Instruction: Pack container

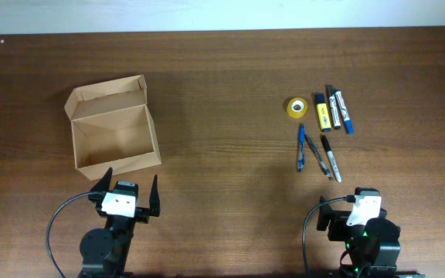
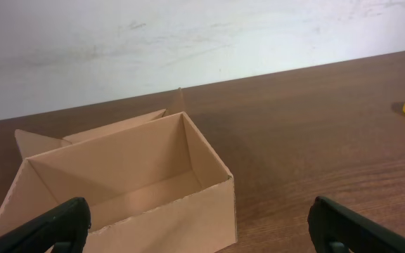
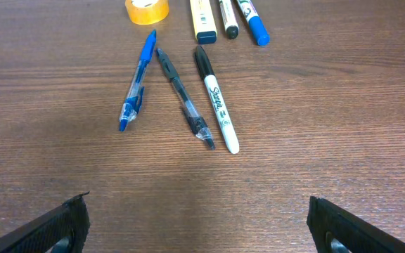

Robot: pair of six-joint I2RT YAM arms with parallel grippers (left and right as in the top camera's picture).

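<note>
Open cardboard container (image 1: 114, 139) sits at the left of the table (image 1: 222, 77), lid flap folded back, just ahead of my left jaws, spread wide and holding nothing. My right jaws, equally wide, face a blue pen (image 3: 138, 77), black pen (image 3: 183, 98), Sharpie marker (image 3: 216, 98) and yellow tape roll (image 3: 147, 10).

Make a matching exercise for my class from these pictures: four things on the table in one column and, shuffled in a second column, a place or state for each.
Things
1. cardboard box
2. yellow tape roll
3. blue pen
4. Sharpie marker

Place or state
A. rightmost in the row of writing tools nearer the robot
B. open and empty, on the left side of the table
C. leftmost in the row farther from the robot
D. leftmost in the row nearer the robot

Pairs: 1-B, 2-C, 3-D, 4-A
</note>
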